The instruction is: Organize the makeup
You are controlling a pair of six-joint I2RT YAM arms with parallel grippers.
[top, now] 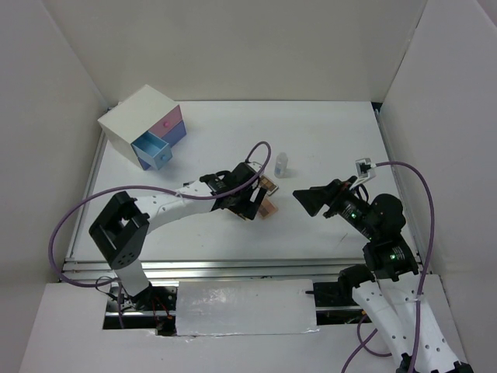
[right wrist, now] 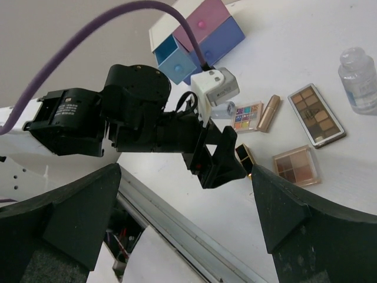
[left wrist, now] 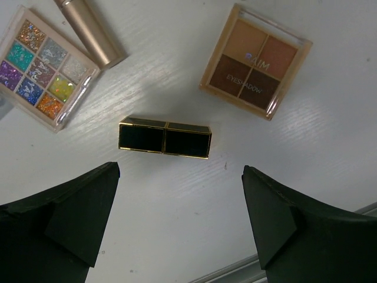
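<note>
Under my left claw (left wrist: 179, 177), on the white, faintly grained table (left wrist: 147, 236):

1. Black case (left wrist: 165, 138): a glossy rectangular bar with gold edging and a seam at mid-length. It lies flat and crosswise just ahead of my fingers, centred on the gap between them and untouched.
2. Glitter palette (left wrist: 47, 68): square, with a clear tan frame and nine sparkly multicoloured pans. It sits beyond the case on the left.
3. Rose-gold tube (left wrist: 88, 29): a smooth metallic cylinder, lying just beside the glitter palette.
4. Brown palette (left wrist: 254, 59): square, clear-framed, with four matte pans from tan to dark brown. It sits beyond the case on the right.

Left claw: fingers spread wide, gripping nothing.

From my right wrist:

5. Long palette (right wrist: 318, 115): a rectangle holding rows of brown pans.
6. Bottle (right wrist: 358, 79): small, clear and round-shouldered, near the long palette.
7. Drawer box (right wrist: 200, 35): white, with pink and blue drawers; one blue drawer is pulled out.

Right claw (right wrist: 185, 177): fingers apart, nothing between them, raised well apart from the makeup.
</note>
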